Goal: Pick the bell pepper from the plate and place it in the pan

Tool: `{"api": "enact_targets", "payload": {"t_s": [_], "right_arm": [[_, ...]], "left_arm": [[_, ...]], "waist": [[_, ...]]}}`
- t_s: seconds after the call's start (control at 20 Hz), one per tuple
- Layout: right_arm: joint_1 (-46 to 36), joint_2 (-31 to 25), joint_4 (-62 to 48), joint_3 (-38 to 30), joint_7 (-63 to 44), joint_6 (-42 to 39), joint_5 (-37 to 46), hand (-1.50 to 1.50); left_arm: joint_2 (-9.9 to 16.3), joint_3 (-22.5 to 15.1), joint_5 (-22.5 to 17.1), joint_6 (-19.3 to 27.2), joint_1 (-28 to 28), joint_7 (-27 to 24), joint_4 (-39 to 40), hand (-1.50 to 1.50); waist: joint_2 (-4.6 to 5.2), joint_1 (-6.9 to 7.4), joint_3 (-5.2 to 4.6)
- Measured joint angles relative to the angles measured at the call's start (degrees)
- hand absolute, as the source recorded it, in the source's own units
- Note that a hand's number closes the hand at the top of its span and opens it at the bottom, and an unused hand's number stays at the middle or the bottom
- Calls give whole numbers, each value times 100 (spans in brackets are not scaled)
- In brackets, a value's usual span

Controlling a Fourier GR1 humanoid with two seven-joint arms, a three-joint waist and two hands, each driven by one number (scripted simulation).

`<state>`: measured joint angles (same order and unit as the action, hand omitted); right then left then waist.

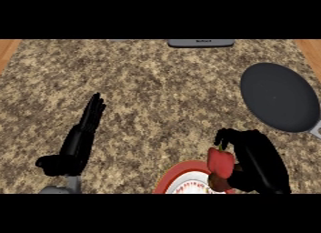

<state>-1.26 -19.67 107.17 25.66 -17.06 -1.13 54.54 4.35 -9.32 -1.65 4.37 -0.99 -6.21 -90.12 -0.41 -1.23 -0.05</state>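
A red bell pepper (220, 161) with a green stem is above the red-rimmed white plate (179, 177) at the lower edge of the head view. My right hand (257, 159) is curled round the pepper from its right side, fingers hooked over its top. The dark grey pan (280, 96) lies at the right, its handle (320, 133) pointing to the lower right. The pan holds nothing. My left hand (85, 127) rests open at the left, fingers straight and pointing up, away from the plate.
The counter (149, 91) is speckled brown granite. A grey appliance edge (201, 43) shows at the far middle. Wooden floor strips (2, 54) run along both sides of the counter.
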Motion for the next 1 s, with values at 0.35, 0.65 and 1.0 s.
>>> {"api": "enact_targets", "payload": {"t_s": [0.35,0.65,1.0], "right_arm": [[627,42,1225,-614,58,412,-502,150],[506,164,972,-1686,211,481,-1507,150],[-257,174,-768,-2816,1144,922,-2111,150]], "left_arm": [[-14,-15,16,-35,4,91,-113,0],[11,70,-2,-142,-61,-8,6,0],[2,116,-7,-215,-134,42,12,0]], "waist": [[20,54,5],[39,101,7],[52,157,10]]}}
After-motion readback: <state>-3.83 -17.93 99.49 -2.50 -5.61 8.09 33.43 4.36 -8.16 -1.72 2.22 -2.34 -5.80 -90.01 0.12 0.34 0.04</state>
